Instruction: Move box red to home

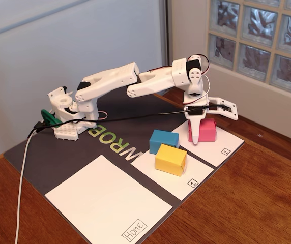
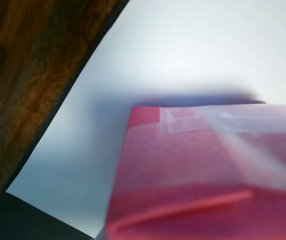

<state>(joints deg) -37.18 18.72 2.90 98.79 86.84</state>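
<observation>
In the fixed view the white arm [image 1: 135, 81] reaches from its base at the left across a dark mat [image 1: 44, 152] on the wooden desk [image 1: 267, 193], and the gripper [image 1: 199, 122] points down onto the red box [image 1: 203, 131]. One white finger [image 1: 195, 127] lies against the box's front left face; the other jaw stands out to the right, above the box, so the gripper is open and straddles the box without closing on it. The red box rests on the white sheet marked 2 [image 1: 222, 147], at its far end. On the next sheet, marked 1 [image 1: 196, 175], the blue box [image 1: 164, 141] and the yellow box [image 1: 170, 159] sit touching, the yellow one nearer the camera. The home [image 1: 105, 201], a large white square with its label at the near corner, lies at the left of those sheets, well apart from the red box. In the wrist view the red box [image 2: 193, 180] fills the lower right, blurred and very close, on the white sheet [image 2: 193, 45], with the desk's wood [image 2: 28, 60] at the upper left; no finger can be made out clearly there.
</observation>
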